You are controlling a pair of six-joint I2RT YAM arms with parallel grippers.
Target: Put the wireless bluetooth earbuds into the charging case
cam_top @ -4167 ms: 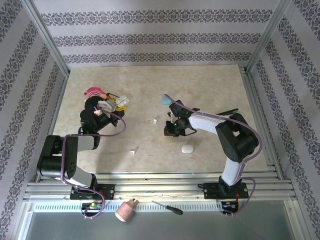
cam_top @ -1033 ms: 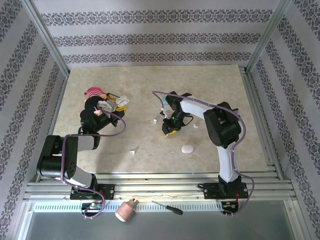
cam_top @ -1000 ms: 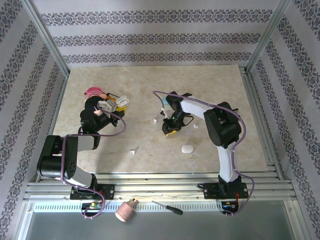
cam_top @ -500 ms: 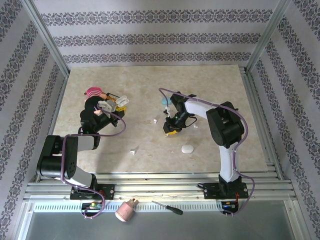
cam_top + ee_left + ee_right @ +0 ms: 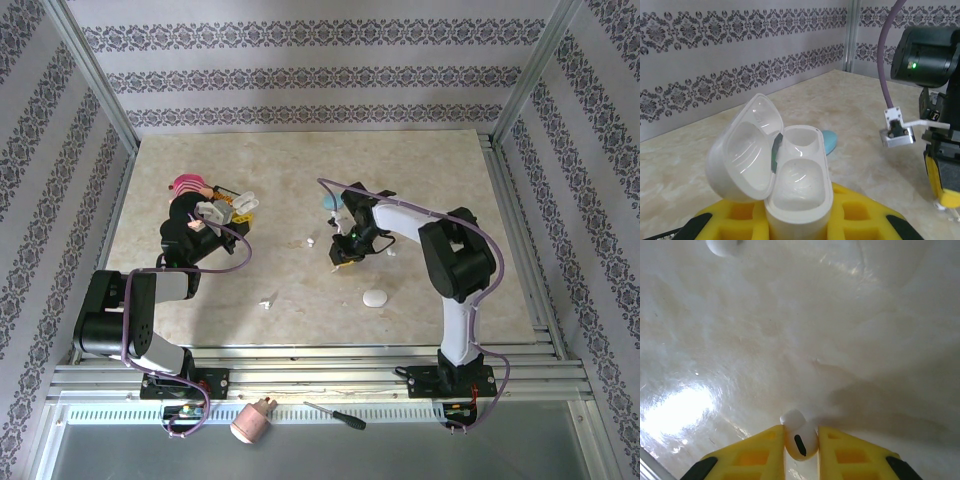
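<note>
Yellow pads of the right claw (image 5: pixel 801 444) are clenched on a white earbud (image 5: pixel 797 429), its tip touching or just off the marble-look bench (image 5: pixel 420 170) — I cannot tell which. That claw sits about mid-bench, just nearer than the pale blue case (image 5: pixel 328 202). A second earbud (image 5: pixel 722 246) lies loose further off. Toward the left edge, the left claw (image 5: pixel 797 220) grips the white charging case (image 5: pixel 800 187) upright — lid hinged open, both wells exposed. A shut white case (image 5: pixel 374 298) rests toward the near edge, right of a loose earbud (image 5: pixel 268 299).
</note>
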